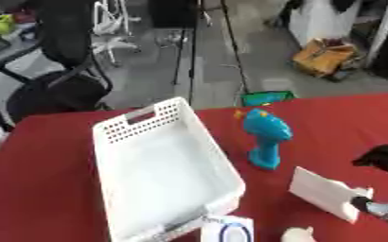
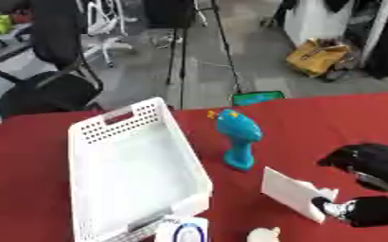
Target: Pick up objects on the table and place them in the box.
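The right hand [image 2: 371, 186] is pinching a white card [image 2: 293, 194] with curled fingers near the table's [image 2: 31, 189] right edge, beside the blue toy [image 2: 239, 137].

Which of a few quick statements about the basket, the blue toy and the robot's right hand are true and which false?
1. The white basket holds nothing. True.
2. The blue toy lies inside the basket. False: it stands upright on the red table, to the basket's right.
3. The right hand is at the white box. True: a fingertip shows at its near corner.
4. The white box is left of the basket. False: it is to the right, nearer than the blue toy.
5. The left hand is holding the basket's rim. False: no left hand shows in either view.
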Available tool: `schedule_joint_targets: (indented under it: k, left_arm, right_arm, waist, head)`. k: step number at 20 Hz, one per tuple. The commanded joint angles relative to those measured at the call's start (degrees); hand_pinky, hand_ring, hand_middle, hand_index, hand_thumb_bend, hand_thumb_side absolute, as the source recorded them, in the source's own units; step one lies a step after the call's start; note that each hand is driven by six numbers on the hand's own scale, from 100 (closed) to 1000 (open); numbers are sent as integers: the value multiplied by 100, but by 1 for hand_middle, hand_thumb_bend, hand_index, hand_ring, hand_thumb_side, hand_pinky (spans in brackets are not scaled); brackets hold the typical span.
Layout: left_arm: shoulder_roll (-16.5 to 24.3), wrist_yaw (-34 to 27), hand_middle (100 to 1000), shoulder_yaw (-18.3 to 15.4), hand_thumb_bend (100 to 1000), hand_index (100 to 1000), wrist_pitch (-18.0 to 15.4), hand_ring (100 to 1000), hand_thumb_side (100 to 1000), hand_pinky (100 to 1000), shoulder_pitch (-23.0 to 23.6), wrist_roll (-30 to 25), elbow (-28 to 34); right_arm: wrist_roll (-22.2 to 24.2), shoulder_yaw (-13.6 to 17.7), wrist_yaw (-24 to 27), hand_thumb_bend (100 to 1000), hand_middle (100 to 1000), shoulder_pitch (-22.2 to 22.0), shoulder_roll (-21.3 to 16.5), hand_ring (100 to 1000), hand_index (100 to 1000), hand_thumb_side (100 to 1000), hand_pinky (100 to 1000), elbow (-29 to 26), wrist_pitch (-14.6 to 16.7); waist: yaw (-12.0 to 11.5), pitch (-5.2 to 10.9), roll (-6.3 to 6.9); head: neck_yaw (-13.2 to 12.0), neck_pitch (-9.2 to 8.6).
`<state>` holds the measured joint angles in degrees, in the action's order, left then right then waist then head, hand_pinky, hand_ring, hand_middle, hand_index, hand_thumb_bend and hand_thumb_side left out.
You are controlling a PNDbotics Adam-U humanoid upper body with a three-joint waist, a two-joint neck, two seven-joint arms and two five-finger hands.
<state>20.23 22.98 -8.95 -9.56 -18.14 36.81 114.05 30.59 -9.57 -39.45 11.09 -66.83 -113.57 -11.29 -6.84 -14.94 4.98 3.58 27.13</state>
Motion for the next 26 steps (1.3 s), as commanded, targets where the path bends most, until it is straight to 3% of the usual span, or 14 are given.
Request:
schedule_joint_targets:
  k: [1, 9, 18, 26]
  left_arm:
    - [155, 1, 622, -14, 100, 732, 0, 632, 928, 666, -46, -22, 55]
    - [137, 2, 623, -4, 100, 732, -15, 632, 927, 666, -74, -20, 55]
    - [129, -2, 622, 0, 100, 732, -20, 632, 924, 666, -85, -21, 55]
    - [121, -6, 622, 6, 100, 732, -25, 632, 925, 666, -107, -21, 55]
  right_arm:
    - [21, 72, -143, 365, 910, 52, -202, 1000, 1000, 972, 1000, -102, -265]
    - [290, -51, -144, 371, 905, 178, -133, 1000, 1000, 990, 1000, -102, -673]
    - [643, -158, -76, 384, 901, 353, -55, 1000, 1000, 980, 1000, -102, -881]
    - [759, -203, 60, 390, 897, 411, 10, 1000, 998, 979, 1000, -102, -879]
  waist:
    - [-12, 96, -26]
    - [-26, 98, -49]
    - [-62, 86, -64]
    - [-74, 73, -64]
  head:
    - [14, -62]
    - [44, -96]
    - [47, -92]
    - [30, -100]
